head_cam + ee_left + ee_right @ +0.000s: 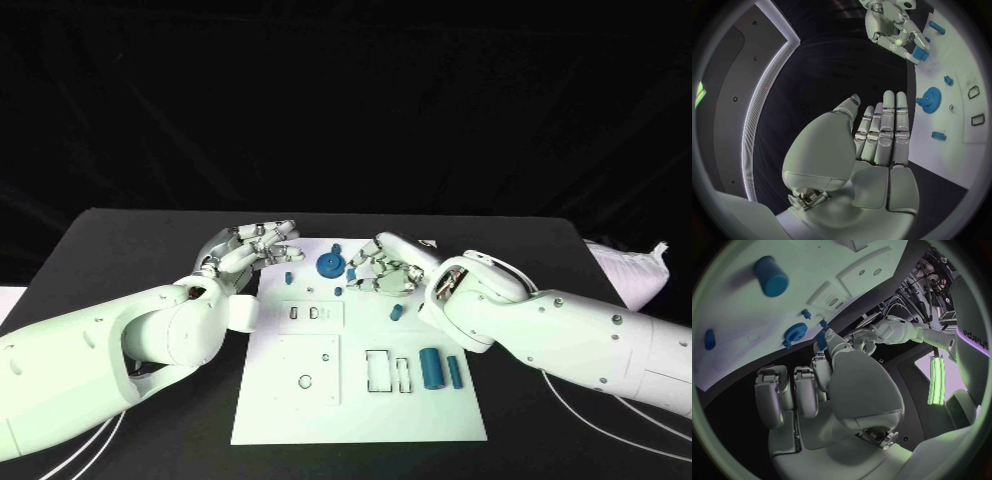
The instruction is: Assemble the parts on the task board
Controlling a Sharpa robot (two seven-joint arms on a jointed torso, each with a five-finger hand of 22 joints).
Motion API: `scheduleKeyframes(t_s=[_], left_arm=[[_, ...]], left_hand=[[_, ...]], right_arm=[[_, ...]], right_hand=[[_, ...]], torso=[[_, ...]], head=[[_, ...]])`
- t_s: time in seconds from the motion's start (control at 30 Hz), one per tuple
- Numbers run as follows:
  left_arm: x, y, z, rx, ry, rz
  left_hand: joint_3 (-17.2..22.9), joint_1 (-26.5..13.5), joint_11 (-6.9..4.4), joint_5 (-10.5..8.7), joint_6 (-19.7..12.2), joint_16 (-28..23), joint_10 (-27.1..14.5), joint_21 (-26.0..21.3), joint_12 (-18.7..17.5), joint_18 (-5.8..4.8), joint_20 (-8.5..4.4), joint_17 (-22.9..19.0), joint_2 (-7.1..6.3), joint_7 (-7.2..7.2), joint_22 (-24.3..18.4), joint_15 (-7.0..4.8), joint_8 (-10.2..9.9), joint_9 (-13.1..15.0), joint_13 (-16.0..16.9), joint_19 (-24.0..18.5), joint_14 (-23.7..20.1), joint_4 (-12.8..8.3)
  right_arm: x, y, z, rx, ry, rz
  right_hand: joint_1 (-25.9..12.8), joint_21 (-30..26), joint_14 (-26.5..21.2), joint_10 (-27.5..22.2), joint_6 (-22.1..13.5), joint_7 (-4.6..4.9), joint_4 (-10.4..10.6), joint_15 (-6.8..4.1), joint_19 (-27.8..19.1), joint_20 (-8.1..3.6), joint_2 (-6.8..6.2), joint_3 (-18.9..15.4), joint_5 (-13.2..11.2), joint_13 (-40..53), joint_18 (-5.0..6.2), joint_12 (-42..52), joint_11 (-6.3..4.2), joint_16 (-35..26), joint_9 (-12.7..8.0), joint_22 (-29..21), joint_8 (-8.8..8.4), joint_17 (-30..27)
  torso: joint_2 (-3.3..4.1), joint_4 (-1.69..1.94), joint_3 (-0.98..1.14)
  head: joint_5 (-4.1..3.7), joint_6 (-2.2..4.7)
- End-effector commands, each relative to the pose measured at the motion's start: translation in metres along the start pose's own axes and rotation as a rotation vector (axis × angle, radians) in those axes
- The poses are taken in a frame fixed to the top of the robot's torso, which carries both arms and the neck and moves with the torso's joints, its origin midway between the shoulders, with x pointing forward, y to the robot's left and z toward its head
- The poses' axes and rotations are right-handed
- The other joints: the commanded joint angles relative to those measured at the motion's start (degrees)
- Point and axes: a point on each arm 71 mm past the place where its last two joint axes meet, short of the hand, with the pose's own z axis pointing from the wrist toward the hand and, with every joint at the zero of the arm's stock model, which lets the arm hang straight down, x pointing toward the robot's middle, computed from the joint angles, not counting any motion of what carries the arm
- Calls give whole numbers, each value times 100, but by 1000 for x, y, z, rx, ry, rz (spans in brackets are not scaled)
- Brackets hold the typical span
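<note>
Black table [130, 240], dark backdrop behind; white task board [361, 410] at centre, long side running away from us.

Item 1, left hand [257, 243]: at the board's far left corner, just off its edge. Our left wrist view shows the fingers [887, 125] straight and side by side, nothing in them.

Item 2, right hand [387, 268]: over the far middle of the board, fingers curled inward. In the left wrist view its fingertips appear to pinch a small blue part [920, 54]; we judge it held, though the contact is small and partly hidden.

Item 3, blue gear [330, 265]: on the board between the two hands, just to the left of the right hand. The right hand is the nearer of the two.

Item 4, blue block [286, 277]: near the board's left edge, close to the left hand.

Item 5, short blue peg [397, 312]: near side of the right hand, beside its wrist.

Item 6, two blue cylinders [434, 372]: lying side by side on the near right part of the board, long axes along the board's length, next to two outlined slots [378, 371].

Coming move, as we judge it: seating the pinched part, which turns on the move nearer and left to the small plate with outlined slots.

Writing: letters on the robot body in the right wrist view, too partial for us to read. No labels legible on the board.
</note>
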Motion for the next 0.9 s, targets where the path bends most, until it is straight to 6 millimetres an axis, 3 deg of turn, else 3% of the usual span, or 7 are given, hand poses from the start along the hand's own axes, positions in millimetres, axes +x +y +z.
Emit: scheduleKeyframes(t_s=[0.03,0.17,0.27,0.43,0.9], left_arm=[[-1,0,1,1,6,-24],[-3,-1,2,2,0,-23],[-4,-1,2,3,-1,-22],[-3,0,2,1,2,-24],[-2,0,2,-3,10,-27]], left_hand=[[15,7,3,-12,-37,-51,-55,30,-33,-11,5,11,-11,0,7,7,-24,-7,-9,-63,-54,-42],[42,-20,12,-11,-38,-107,-55,7,-41,-18,22,18,-16,4,3,28,-27,-5,-7,-141,-128,-65],[46,-25,14,-12,-38,-114,-55,4,-41,-18,25,19,-17,5,2,31,-27,-5,-7,-151,-138,-68],[49,-30,15,-11,-38,-121,-55,1,-42,-19,27,21,-17,6,2,34,-27,-5,-7,-161,-147,-70],[49,-30,15,-11,-38,-121,-55,1,-42,-19,27,21,-17,6,2,34,-27,-5,-7,-161,-147,-70]], right_arm=[[17,5,2,19,59,-64],[33,10,6,26,95,-79],[42,13,8,31,111,-91],[53,18,10,39,127,-110],[70,26,16,55,141,-151]], right_hand=[[-50,24,481,138,108,-148,1,-28,530,-48,-15,32,31,-570,-96,-16,-176,-39,58,1397,-4,955],[-62,21,478,118,103,-146,-6,-27,526,-48,-33,35,58,-599,-95,-59,-175,-47,58,1391,-10,942],[-61,21,478,114,102,-146,-10,-28,526,-48,-36,38,69,-603,-94,-66,-176,-48,58,1391,-12,940],[-66,17,475,100,102,-145,-13,-28,521,-48,-42,40,78,-625,-93,-96,-175,-55,59,1384,-13,927],[-84,11,472,90,105,-143,-16,-27,512,-48,-63,38,89,-636,-90,-115,-174,-64,61,1372,-14,913]], torso=[[-47,24,-36],[-64,33,-53],[-74,47,-67],[-62,45,-51],[-54,33,-48]], head=[[30,-38],[64,-65],[39,-73],[71,-62],[108,-102]])
